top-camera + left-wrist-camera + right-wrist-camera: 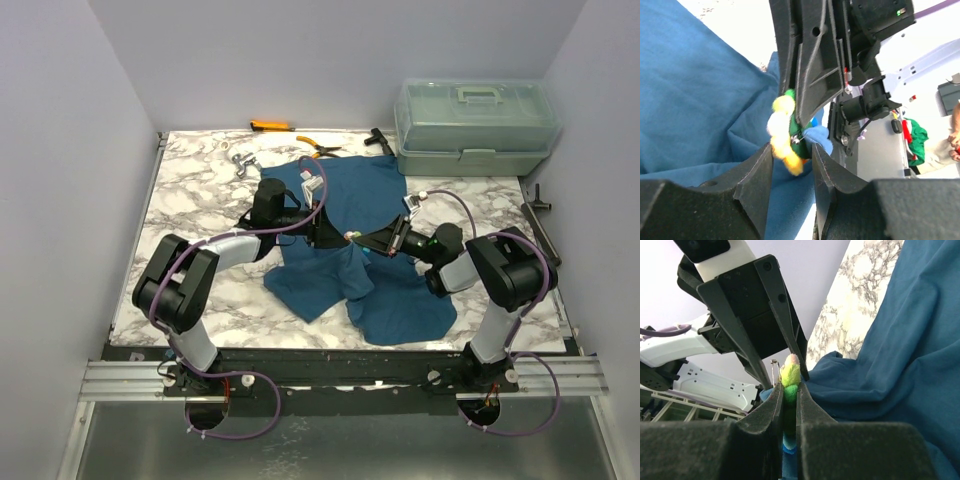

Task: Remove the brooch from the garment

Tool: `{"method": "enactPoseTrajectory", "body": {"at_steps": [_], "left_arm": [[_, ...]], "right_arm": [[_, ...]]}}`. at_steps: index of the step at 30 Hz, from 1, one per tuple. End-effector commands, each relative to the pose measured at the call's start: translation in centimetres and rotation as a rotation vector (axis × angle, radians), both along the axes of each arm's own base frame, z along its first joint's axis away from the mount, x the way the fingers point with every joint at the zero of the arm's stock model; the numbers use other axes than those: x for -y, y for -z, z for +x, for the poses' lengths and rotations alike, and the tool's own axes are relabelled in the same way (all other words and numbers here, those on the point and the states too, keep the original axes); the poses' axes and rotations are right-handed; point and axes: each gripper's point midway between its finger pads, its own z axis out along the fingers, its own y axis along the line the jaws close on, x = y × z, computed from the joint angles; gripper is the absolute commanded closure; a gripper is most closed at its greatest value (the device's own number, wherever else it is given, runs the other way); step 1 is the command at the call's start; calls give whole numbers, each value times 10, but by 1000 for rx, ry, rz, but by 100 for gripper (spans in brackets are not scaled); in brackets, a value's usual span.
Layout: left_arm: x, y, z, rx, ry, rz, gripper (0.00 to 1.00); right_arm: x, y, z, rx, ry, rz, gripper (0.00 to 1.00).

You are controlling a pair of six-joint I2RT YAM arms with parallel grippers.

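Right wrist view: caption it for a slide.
Right gripper pinches the beaded brooch, left gripper straddling it, teal garment alongside.

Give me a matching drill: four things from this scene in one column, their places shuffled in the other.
Things:
1. brooch
2. garment
3. pliers
4. box

Places:
A. back right corner
B. pinched between the right fingers
C. spread across the middle
D. back edge, near the middle

Pairs: 1-B, 2-C, 3-D, 4-A
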Motion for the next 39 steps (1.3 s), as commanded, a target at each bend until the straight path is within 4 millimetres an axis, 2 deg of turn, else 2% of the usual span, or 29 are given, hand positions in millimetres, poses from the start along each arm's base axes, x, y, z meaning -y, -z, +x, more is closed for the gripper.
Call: {"method": "enactPoseTrajectory", "body": {"at_steps": [1, 4, 8, 12, 13, 15, 18, 20, 23, 27, 31, 35, 39], "left_arm": [[11, -22, -12, 30, 85, -76, 65], [12, -23, -11, 27, 78, -79, 71], [12, -24, -11, 24, 88, -84, 85], [9, -25, -12, 45, 93, -86, 95], [8, -26, -11, 52, 93, -88, 97], [5, -31, -9, 66, 98, -92, 100], [1, -32, -12, 92, 120, -64, 100], [0, -27, -18, 130, 147, -20, 100], [-1, -17, -29, 153, 205, 51, 100], [-3, -14, -33, 184, 244, 115, 100], [1, -21, -28, 215, 279, 114, 100], [4, -18, -26, 189, 280, 128, 100], [8, -13, -28, 170, 290, 135, 100]], "right_arm": [[-4, -42, -10, 268, -32, 83, 99], [-4, -41, -11, 265, -37, 84, 99], [-4, -42, -13, 269, -44, 83, 99], [-5, -44, -17, 291, -68, 76, 99], [-5, -44, -20, 300, -84, 70, 96], [-3, -44, -26, 328, -110, 49, 82], [1, -36, -30, 357, -152, -14, 54], [5, -33, -28, 388, -170, -62, 46], [10, -30, -23, 446, -201, -141, 45], [12, -30, -25, 559, -261, -231, 45], [12, -24, -17, 588, -307, -290, 46], [12, -29, -22, 602, -336, -285, 45], [13, -25, -25, 582, -334, -295, 44]]}}
